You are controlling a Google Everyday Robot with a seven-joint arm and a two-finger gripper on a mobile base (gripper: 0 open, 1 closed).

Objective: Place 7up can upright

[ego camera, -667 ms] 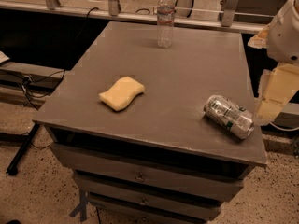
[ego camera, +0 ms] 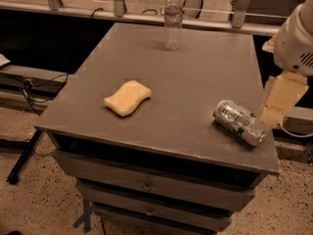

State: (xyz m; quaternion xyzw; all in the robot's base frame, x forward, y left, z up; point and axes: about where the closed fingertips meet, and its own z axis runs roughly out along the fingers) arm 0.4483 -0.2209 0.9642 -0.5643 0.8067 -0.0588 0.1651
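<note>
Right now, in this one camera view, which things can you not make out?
All in the camera view:
- 7up can, on its side by the table's right edge: print too small to read.
- Gripper, at the can's right end: contact with the can unclear; arm cut off by the right frame edge.
- Water bottle: label too small.
- Drawers: insides hidden by their fronts.
</note>
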